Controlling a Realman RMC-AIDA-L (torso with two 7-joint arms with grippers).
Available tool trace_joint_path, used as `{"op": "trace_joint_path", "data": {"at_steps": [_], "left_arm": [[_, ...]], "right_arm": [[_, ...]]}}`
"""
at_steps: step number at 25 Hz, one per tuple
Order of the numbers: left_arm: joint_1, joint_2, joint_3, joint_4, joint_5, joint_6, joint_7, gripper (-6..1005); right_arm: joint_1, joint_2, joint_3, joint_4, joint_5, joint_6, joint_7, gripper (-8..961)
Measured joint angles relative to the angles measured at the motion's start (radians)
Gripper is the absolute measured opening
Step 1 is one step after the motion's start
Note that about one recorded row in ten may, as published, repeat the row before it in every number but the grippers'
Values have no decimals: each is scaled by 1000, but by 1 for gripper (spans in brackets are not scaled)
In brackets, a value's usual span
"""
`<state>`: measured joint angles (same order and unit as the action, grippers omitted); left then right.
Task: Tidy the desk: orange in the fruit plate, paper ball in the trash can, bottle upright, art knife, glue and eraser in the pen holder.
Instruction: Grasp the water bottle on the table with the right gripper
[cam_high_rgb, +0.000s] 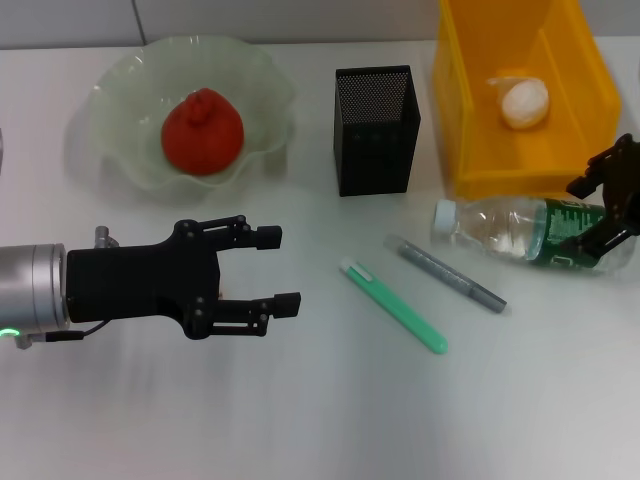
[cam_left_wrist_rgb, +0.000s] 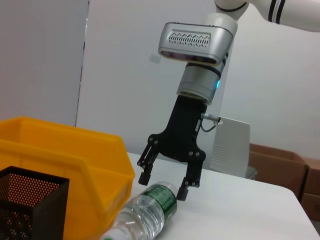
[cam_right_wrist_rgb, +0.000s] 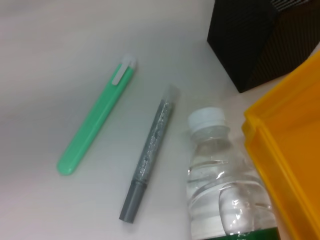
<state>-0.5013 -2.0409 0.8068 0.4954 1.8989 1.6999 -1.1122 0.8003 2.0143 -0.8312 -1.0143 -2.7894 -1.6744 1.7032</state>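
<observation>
The bottle (cam_high_rgb: 525, 232) lies on its side on the worktop beside the trash can (cam_high_rgb: 470, 110), right gripper (cam_left_wrist_rgb: 162, 186) fingers spread over its labelled end; probably light, slick and squashy, so I'd pinch mid-body gently.

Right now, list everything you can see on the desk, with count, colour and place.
lumpy red-orange fruit: one, inside the bowl
ruffled pale-green glass bowl: one, far left
black mesh cup: one, far centre
yellow plastic bin: one, far right
white paper ball: one, in the bin
clear plastic bottle: one, lying before the bin
grey glue tube: one, centre
mint-green flat knife: one, beside the tube
left pincer: black, open, near left
right pincer: black, open, astride the bottle
</observation>
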Motion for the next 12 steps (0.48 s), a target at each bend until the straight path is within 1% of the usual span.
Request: {"op": "trace_joint_path", "data": {"at_steps": [1, 2, 5, 6, 9, 12], "left_arm": [[0, -1, 0, 1, 0, 1, -2, 812], [1, -1, 0, 3, 0, 2, -3, 812], [3, -1, 0, 4, 0, 4, -3, 812], [4, -1, 0, 4, 0, 5, -3, 812], [9, 0, -5, 3, 0, 11, -3, 812], [11, 3, -8, 0, 0, 14, -3, 812]], "right_arm": [[-3, 6, -24, 2, -1, 17, -2, 818], [-3, 6, -24, 2, -1, 17, -2, 818], [-17, 13, -73, 3, -2, 62, 0, 818], [-22, 19, -101, 3, -3, 82, 3, 818], [-23, 24, -112, 3, -8, 95, 4, 818], [-21, 41, -117, 4, -35, 115, 7, 818]]}}
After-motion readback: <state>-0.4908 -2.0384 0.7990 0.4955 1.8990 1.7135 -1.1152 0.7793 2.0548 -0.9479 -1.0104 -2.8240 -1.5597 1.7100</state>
